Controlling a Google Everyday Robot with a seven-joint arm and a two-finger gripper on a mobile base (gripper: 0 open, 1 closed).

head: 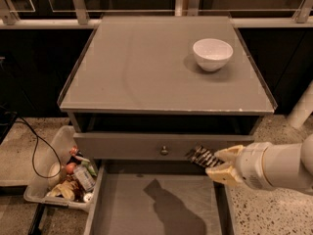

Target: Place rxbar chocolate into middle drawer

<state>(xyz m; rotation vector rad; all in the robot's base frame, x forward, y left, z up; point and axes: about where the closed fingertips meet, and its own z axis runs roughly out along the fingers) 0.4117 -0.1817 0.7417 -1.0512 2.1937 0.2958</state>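
Note:
My gripper (221, 163) comes in from the right on a white arm and is shut on the rxbar chocolate (201, 156), a small flat black wrapper that sticks out to the left of the cream fingers (226, 174). It hangs in front of the knobbed drawer front, just above the right part of the open middle drawer (122, 204), a wide shallow grey drawer with a bare floor. The arm's shadow falls on the drawer floor.
A white bowl (212, 54) stands on the grey cabinet top (146, 67) at the back right. The drawer front above has a small round knob (164, 151). A clear bin of mixed items (66, 173) and a black cable (34, 151) lie on the floor at left.

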